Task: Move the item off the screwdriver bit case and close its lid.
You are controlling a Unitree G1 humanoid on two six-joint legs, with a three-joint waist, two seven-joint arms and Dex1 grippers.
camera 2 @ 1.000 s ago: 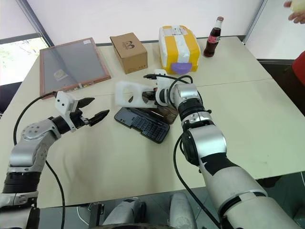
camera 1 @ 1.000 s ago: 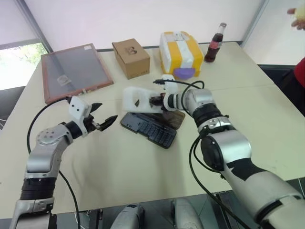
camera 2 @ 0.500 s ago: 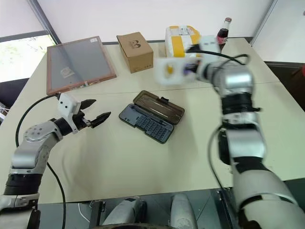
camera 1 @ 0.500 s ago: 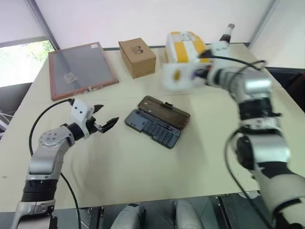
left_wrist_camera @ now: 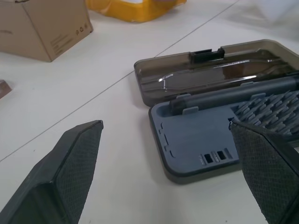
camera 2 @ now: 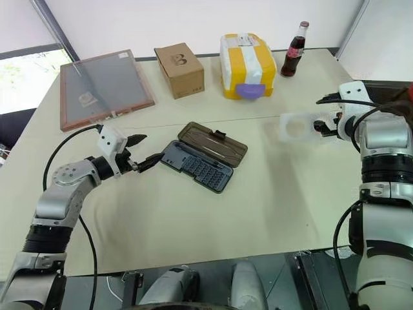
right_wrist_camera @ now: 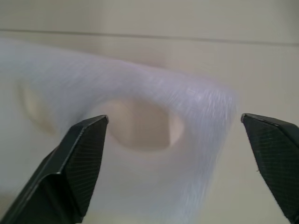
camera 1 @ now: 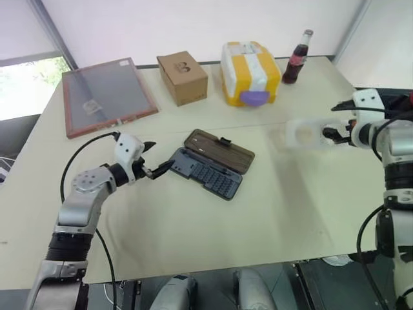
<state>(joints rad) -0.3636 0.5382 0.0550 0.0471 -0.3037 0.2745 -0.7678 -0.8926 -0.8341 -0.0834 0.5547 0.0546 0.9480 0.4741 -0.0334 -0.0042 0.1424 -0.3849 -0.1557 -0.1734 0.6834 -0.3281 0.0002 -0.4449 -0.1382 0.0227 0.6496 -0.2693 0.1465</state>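
a: where's the foam block (camera 2: 298, 127)?

b: off at the robot's right side of the table (camera 2: 193, 213), well apart from the bit case (camera 2: 201, 166). it sits just in front of the right gripper (right_wrist_camera: 180, 154), blurred in the head views. one round hollow faces the wrist camera.

a: is the right gripper holding it?

b: no grip visible. in the right wrist view the two black fingers (right_wrist_camera: 79, 163) stand wide apart, the block is between and beyond them, and neither pad presses on it. whether the block touches the table or is in the air, cannot tell.

a: left gripper (camera 2: 143, 160)?

b: jaws spread wide, nothing in them. it sits low over the table at the near left end of the case; one fingertip is just beside the case corner, contact unclear.

a: case state?

b: lying open, flat on the table near the middle. grey-blue tray with rows of bits toward the robot, the smoky-brown lid (left_wrist_camera: 210, 70) folded back flat on the far side, black latch tab on its far edge. nothing rests on it.

a: other stuff?

b: wood-framed panel (camera 1: 106, 95) at far left, brown cardboard box (camera 1: 182, 77) behind the case, white and yellow package (camera 1: 250, 72) with a purple patch beside it, cola bottle (camera 1: 297, 48) upright at far right of that row.
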